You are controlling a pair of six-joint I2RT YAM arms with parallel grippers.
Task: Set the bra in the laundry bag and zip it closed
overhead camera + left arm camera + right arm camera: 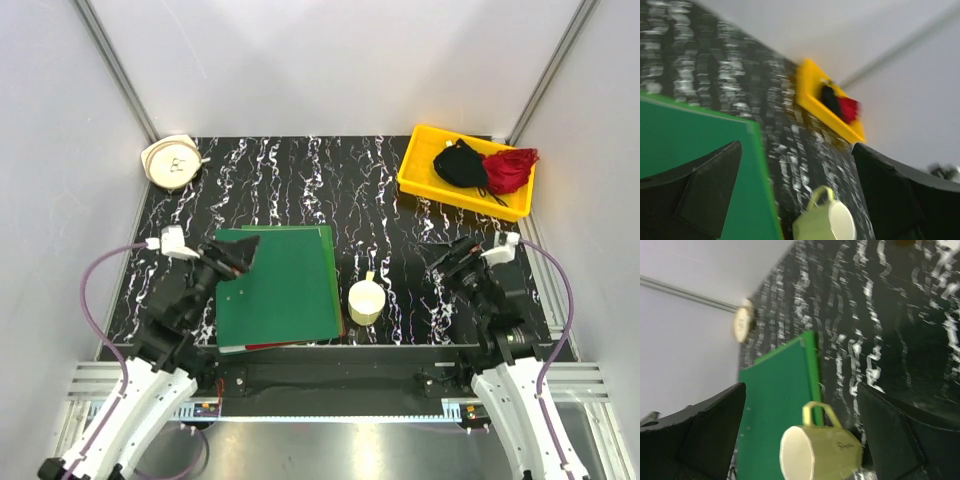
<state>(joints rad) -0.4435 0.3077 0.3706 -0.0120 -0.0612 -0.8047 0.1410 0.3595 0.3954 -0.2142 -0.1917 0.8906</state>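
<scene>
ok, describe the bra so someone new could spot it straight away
Find the yellow tray at the far right corner of the table. Two garments lie in it, touching: the bra is the black one on the left, and the red garment lies to its right.

Cloth, plastic and metal are seen on a glossy marbled table [300, 190].
The tabletop is shown as shiny black streaked with white. The bra [458, 165] is seen as soft, lustreless black cloth and the red garment [508, 170] as crumpled fabric, both laid in a smooth yellow plastic tray [408, 160]. The laundry bag [172, 160] is rendered as cream-white mesh. The green folder [285, 285] is shown smooth and matt, the cream cup [365, 302] smooth with a faint sheen, and the frame rails [117, 72] as pale metal.
</scene>
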